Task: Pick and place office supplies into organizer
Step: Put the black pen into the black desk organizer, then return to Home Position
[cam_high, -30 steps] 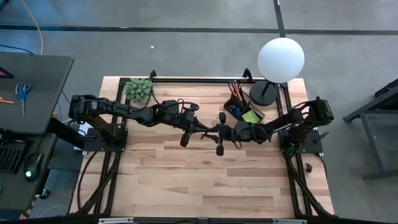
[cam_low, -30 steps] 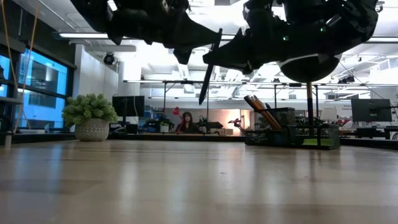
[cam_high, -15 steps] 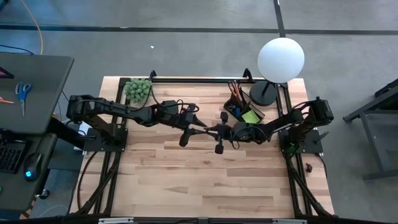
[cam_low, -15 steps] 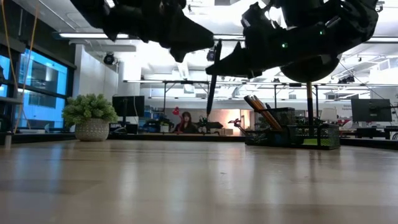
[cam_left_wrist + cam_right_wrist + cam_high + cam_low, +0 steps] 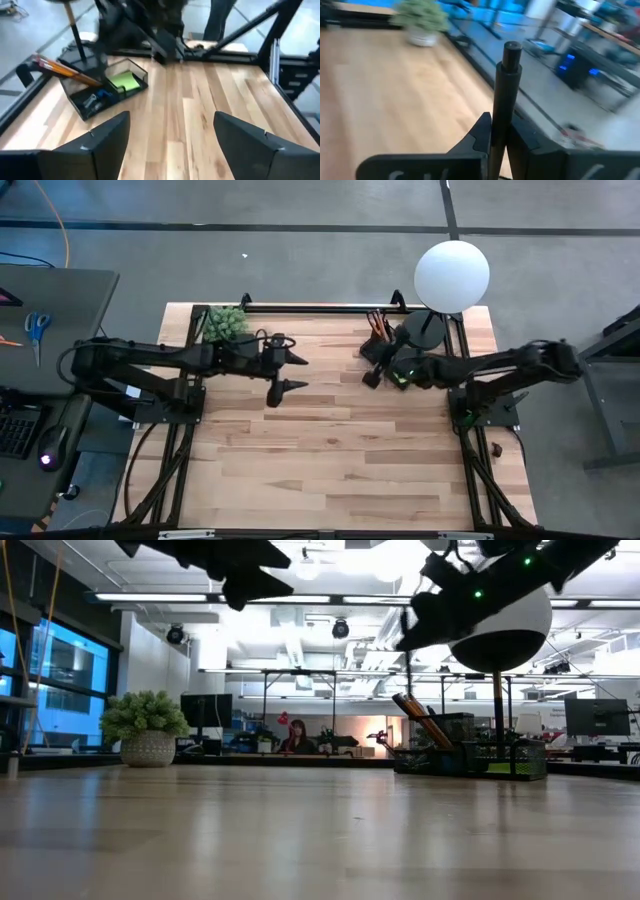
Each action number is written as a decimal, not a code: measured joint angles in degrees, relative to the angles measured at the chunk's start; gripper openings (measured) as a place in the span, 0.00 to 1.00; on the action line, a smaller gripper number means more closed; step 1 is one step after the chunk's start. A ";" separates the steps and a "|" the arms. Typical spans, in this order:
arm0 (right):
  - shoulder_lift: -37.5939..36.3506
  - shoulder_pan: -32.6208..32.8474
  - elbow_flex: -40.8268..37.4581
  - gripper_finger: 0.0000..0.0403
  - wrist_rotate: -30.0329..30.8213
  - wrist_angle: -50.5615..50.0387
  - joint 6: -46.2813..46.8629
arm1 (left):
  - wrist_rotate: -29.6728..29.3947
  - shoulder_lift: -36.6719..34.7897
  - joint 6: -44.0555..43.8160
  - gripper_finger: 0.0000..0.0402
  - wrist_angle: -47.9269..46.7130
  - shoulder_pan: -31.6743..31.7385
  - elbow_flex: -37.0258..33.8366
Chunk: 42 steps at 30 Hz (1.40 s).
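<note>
Item: black pen (image 5: 506,100), clamped upright in my right end effector (image 5: 500,137) beside the organizer (image 5: 395,355) (far bench corner). Left end effector (image 5: 170,145): fingers wide apart, nothing held.

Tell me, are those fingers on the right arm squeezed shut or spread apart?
Shut: the right gripper has its fingers pressed against a black pen.

A black pen (image 5: 504,107) stands upright, clamped in the right claw (image 5: 496,131) beside the black organizer (image 5: 107,87) holding pencils (image 5: 62,69) and a green pad (image 5: 124,81).
</note>
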 joint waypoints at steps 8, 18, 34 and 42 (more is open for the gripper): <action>-6.85 -9.49 0.00 0.06 4.18 -12.80 2.45 | -4.75 3.16 0.03 0.61 -0.42 -4.68 -0.02; -6.59 -17.83 0.00 0.06 -3.92 -16.76 5.53 | -10.38 6.85 -0.79 0.50 -0.15 -10.53 0.00; -6.57 -20.05 0.00 0.32 -4.35 -21.28 8.57 | -11.94 7.32 -1.08 0.44 2.45 -12.18 0.00; -6.55 -20.05 0.00 0.37 -6.42 -24.08 10.64 | -11.77 7.32 -1.08 0.43 1.95 -12.18 0.00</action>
